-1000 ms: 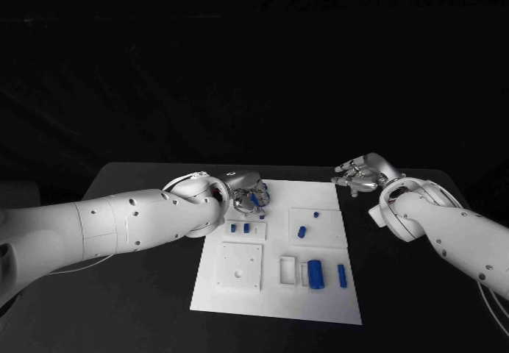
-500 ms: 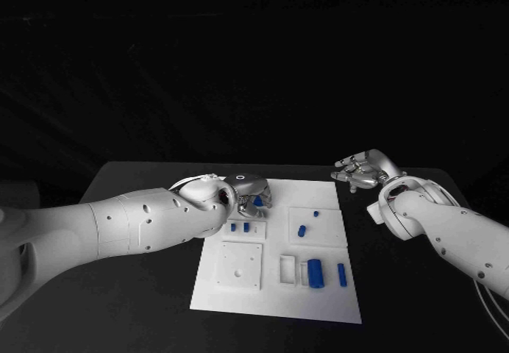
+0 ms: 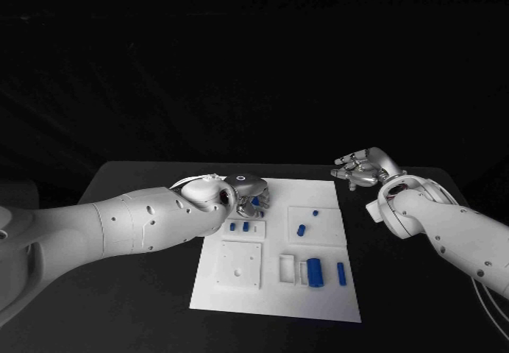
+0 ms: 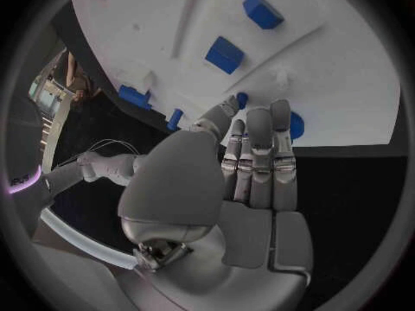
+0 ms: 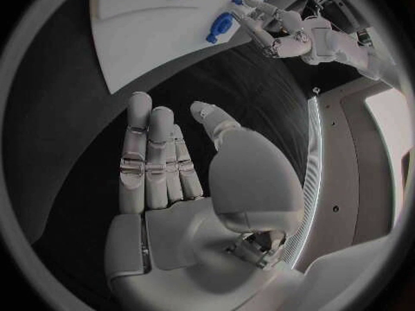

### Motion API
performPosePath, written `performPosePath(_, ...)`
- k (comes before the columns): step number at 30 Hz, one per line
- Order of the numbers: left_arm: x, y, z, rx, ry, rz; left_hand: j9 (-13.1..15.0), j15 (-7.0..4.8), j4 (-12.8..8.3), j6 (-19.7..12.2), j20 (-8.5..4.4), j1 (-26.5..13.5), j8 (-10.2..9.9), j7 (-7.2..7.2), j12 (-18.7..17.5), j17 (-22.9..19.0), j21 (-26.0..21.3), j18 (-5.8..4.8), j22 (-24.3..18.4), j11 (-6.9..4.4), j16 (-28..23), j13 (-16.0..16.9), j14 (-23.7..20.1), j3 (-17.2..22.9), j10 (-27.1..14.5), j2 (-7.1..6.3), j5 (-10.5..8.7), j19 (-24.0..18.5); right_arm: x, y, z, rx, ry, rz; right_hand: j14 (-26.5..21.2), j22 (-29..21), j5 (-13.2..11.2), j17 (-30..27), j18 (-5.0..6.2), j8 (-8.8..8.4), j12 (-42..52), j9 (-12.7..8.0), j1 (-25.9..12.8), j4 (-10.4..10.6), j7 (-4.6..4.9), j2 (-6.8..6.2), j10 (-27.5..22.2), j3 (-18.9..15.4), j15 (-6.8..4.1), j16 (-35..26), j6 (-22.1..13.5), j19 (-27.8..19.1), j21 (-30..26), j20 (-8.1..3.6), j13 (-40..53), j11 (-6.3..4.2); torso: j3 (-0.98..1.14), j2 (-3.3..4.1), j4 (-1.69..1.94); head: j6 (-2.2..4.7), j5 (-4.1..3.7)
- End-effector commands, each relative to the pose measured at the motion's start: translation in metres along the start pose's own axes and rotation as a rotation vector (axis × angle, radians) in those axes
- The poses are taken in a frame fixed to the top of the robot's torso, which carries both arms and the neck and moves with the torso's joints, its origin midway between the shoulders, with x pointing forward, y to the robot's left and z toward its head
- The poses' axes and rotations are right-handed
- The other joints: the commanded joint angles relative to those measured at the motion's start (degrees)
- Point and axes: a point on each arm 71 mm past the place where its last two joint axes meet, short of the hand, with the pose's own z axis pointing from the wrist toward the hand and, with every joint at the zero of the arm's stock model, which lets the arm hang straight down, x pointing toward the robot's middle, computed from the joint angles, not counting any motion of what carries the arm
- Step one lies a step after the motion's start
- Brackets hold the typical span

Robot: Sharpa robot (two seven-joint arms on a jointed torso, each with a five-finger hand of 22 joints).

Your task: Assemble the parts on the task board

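Blue parts lie scattered on the white board (image 3: 329, 301) in the middle of the black table (image 3: 127, 294): a pair (image 3: 240, 227) side by side near the board's left edge, a peg (image 3: 315, 215) and a short cylinder (image 3: 301, 230) in a raised square further right, and toward the near end a thick cylinder (image 3: 314, 272) beside a thin bar (image 3: 341, 273). Two more blue parts sit at the board's far left edge, right at the fingertips (image 4: 280, 110) of the left hand (image 3: 250, 195); the wrist view shows the fingers held straight and close together above them, thumb alongside, but whether they touch or pinch either cannot be told. The right hand (image 3: 360, 169) hovers over bare table off the board's far right corner, well apart from every part, fingers extended and holding nothing.
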Motion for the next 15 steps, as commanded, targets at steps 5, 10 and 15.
performPosePath(5, 0.0045, -0.0027, 0.0026, 0.011, 0.032, 0.022, 0.0, -0.60, -0.7, 0.6, -0.33, -1.3, -0.3, -0.10, -0.2, 0.1, 2.9, 0.94, 1.5, -0.60, 0.8, 0.0, 0.0, 1.9, 2.5, 0.02, 0.40, -1.4, 0.0003, 0.0023, -0.0003, -0.016, -0.002, 0.008, -0.1, 0.1, 0.4, -0.1, 0.90, -0.19, -0.2, 0.0, -0.5, 0.0, 0.41, 0.03, 0.4, -0.3, 0.13, 0.4, 0.0, 0.8, -0.3, 0.42, -0.1, -0.05, -0.04, 0.01, 0.07, -0.13, -0.20)
performPosePath(10, 0.0070, -0.0035, 0.0034, 0.012, 0.038, 0.021, 0.0, -0.94, -1.0, 0.9, -0.64, -1.5, -0.3, -0.21, -0.2, 0.2, 4.9, 0.70, 1.4, -1.04, 1.3, 0.0, 0.2, 2.2, 4.0, 0.35, 0.29, -2.1, 0.0002, 0.0027, -0.0005, -0.017, -0.003, 0.008, -0.1, 0.1, 0.4, -0.1, 0.90, -0.19, -0.2, 0.0, -0.5, 0.0, 0.41, 0.03, 0.4, -0.3, 0.13, 0.4, 0.0, 0.8, -0.3, 0.42, -0.1, -0.05, -0.01, -0.04, 0.07, -0.25, -0.26)
performPosePath(15, 0.0087, -0.0034, 0.0036, 0.010, 0.044, 0.020, 0.0, -1.02, -1.3, 1.0, -0.79, -1.6, -0.3, -0.19, -0.2, 0.3, 6.1, 0.57, 1.3, -1.18, 1.7, 0.0, 0.2, 1.9, 4.5, 0.61, 0.23, -2.5, 0.0000, 0.0026, -0.0006, -0.017, -0.003, 0.008, -0.1, 0.1, 0.5, -0.1, 0.90, -0.20, -0.3, 0.0, -0.5, 0.1, 0.41, 0.06, 0.4, -0.4, 0.12, 0.4, 0.0, 0.8, -0.4, 0.42, -0.1, -0.06, 0.00, -0.04, 0.06, -0.33, -0.33)
